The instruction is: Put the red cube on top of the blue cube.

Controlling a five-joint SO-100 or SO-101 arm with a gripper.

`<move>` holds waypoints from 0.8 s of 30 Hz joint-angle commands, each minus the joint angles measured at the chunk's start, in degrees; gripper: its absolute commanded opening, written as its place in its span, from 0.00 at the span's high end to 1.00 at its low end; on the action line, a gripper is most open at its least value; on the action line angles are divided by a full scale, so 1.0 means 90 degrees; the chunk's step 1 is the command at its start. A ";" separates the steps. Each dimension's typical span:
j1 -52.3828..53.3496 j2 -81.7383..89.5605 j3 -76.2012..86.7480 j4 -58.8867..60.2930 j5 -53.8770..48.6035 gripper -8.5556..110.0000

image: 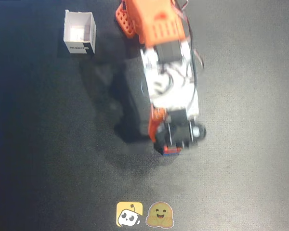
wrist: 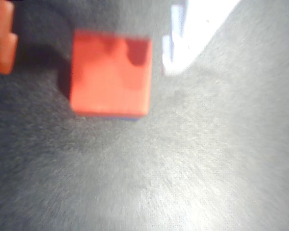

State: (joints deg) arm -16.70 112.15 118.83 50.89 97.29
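In the wrist view the red cube (wrist: 111,72) fills the upper left, seen from above. A thin strip of the blue cube (wrist: 120,117) shows under its near edge, so the red cube sits on the blue one. My gripper (wrist: 86,67) is open above them: the orange finger (wrist: 1,41) stands well clear on the left and the white finger (wrist: 188,38) is just off the right side. From overhead, the arm covers most of the stack; only a sliver of the red cube (image: 172,149) and of the blue cube (image: 172,154) shows below the gripper (image: 173,144).
A white open-topped box (image: 79,32) stands at the back left on the dark mat (image: 241,168). Two small stickers, one yellow (image: 130,214) and one a smiling face (image: 160,215), lie at the front edge. The arm's orange base (image: 151,19) is at the top centre.
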 commanded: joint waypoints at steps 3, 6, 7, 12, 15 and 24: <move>0.0342 0.1582 0.0771 0.0088 -0.0527 0.82; 0.0625 0.2148 0.1152 0.0244 -0.0762 0.89; 0.0713 0.2305 0.1260 0.0312 -0.0811 0.89; 0.1152 0.3096 0.1953 0.0391 -0.1211 0.93; 0.1328 0.3564 0.2451 0.0381 -0.1260 0.93; 0.1523 0.5635 0.4150 0.0430 -0.1260 0.92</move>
State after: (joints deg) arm -3.08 156.09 153.28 54.40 85.78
